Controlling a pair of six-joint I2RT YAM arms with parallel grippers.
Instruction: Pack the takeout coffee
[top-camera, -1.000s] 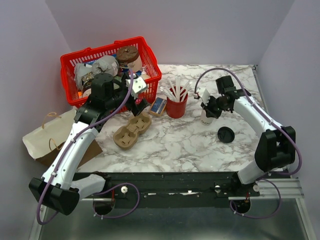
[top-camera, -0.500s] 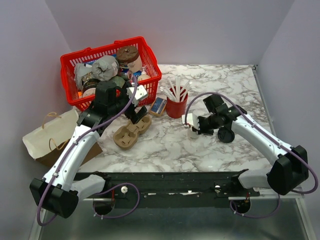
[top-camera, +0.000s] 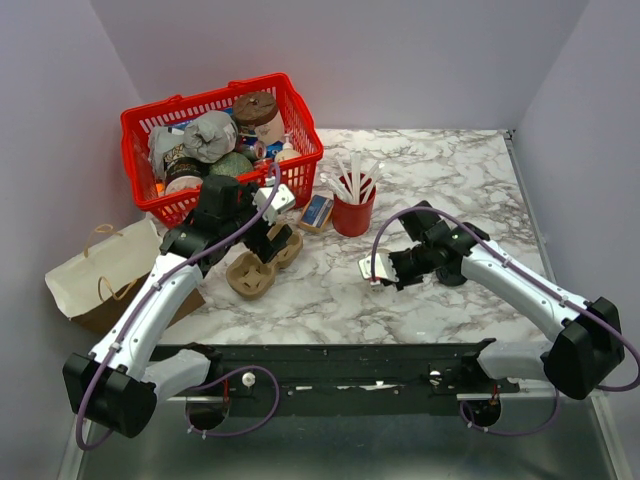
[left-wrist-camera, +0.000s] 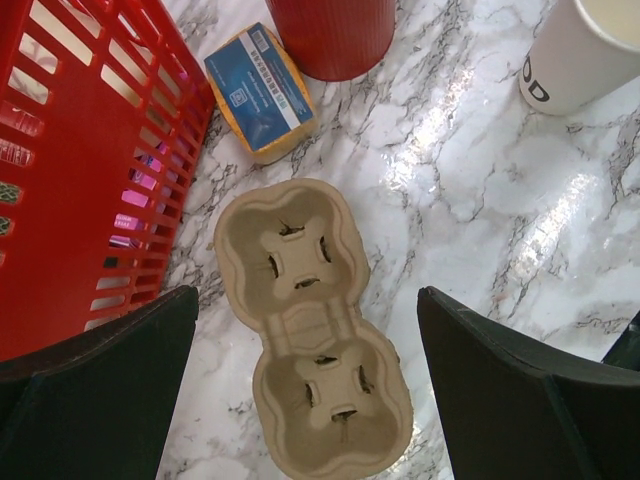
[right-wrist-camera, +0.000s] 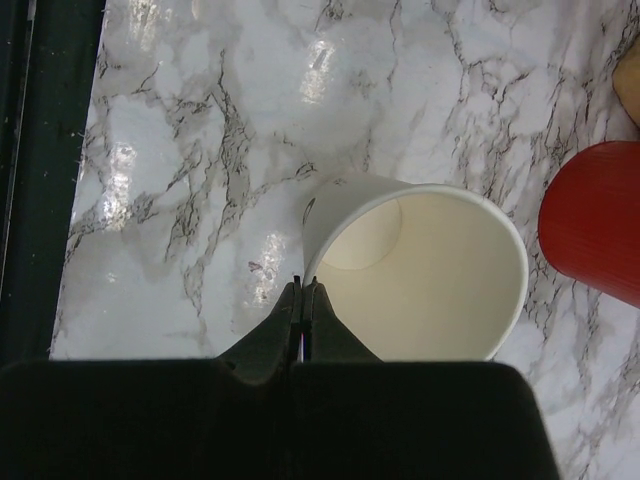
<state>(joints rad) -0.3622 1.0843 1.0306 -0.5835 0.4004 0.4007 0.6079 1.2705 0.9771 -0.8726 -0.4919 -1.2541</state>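
From above, the right tool is clenched on the rim of the coffee cup in the middle of the surface. That is well apart from the cardboard cup holder under the released left tool, so I judge the packing barely begun. The left wrist view shows both wells of the holder empty, dark letters "OD" on the cup's side, and a blue and yellow packet with a barcode and unreadable print. In the right wrist view the cup has no lid and looks empty, and shows no legible writing.
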